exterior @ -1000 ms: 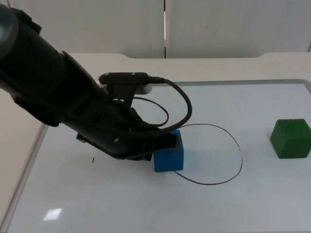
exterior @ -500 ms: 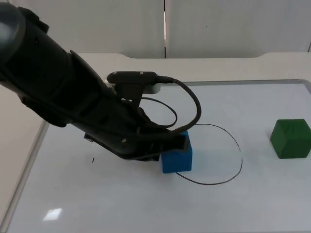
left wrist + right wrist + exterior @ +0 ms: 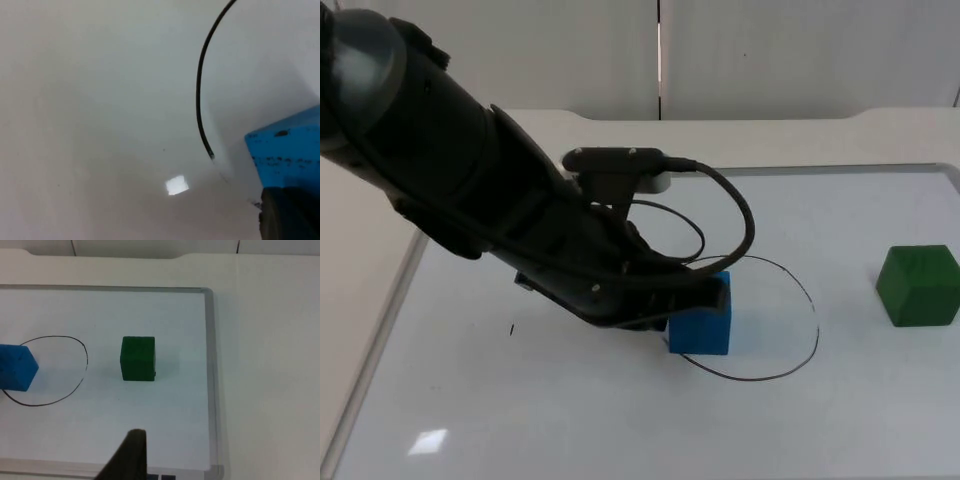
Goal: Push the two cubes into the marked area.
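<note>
Our left gripper (image 3: 705,300) presses against the blue cube (image 3: 703,327); we cannot tell its finger state. Over 1 second the cube has slid rightward across the marked circle (image 3: 800,340) line. The green cube (image 3: 918,285) waits near the whiteboard's (image 3: 470,420) right edge, so 1 push remains while our right gripper (image 3: 131,452) waits.

The top view looks down and forward over the worktop (image 3: 620,430). The left wrist view sits very close, pressed near the blue cube (image 3: 292,157) by the drawn outline (image 3: 200,95). The right wrist view looks from farther back. All three share that cube and outline.
</note>
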